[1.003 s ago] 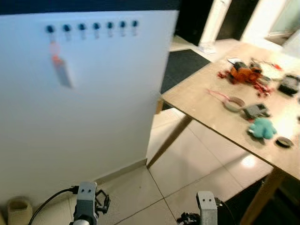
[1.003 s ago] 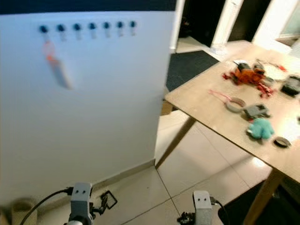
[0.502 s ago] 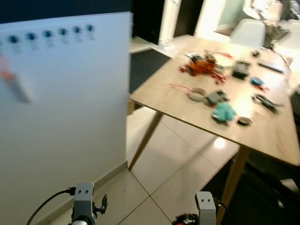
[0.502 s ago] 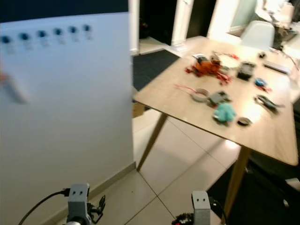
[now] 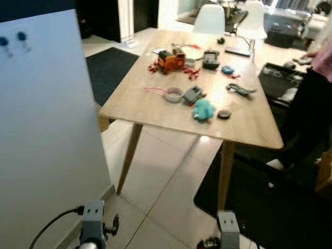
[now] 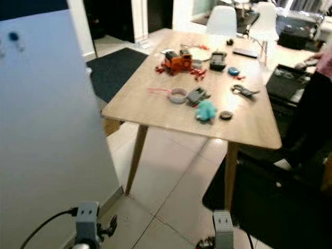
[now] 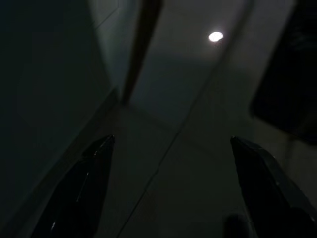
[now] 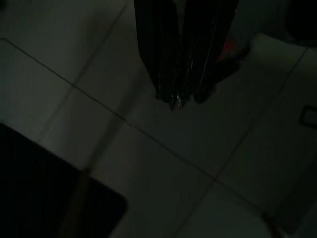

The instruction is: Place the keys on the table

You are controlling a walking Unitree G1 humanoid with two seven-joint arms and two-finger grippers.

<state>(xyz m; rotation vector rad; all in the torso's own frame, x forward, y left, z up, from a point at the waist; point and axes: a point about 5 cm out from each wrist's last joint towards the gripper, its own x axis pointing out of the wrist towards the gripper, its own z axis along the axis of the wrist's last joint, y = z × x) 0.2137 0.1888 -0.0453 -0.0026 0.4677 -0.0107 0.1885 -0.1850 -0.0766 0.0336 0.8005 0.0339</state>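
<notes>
Frankly, my right end effector (image 8: 181, 96) is pressed together on the keys (image 8: 229, 53); walking could swing them into the wooden surface's (image 5: 155, 88) near edge.

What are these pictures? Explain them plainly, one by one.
A walking humanoid robot took them. The two wide pictures come from its head camera, looking down at a wooden table carrying an orange toy, a tape roll and a teal plush toy; a white panel stands to its left. The two dark pictures come from its wrists, aimed at floor tiles. The left pincer is open and holds nothing. The right pincer is shut on what seems to be the keys, a red tag dangling beside it.
</notes>
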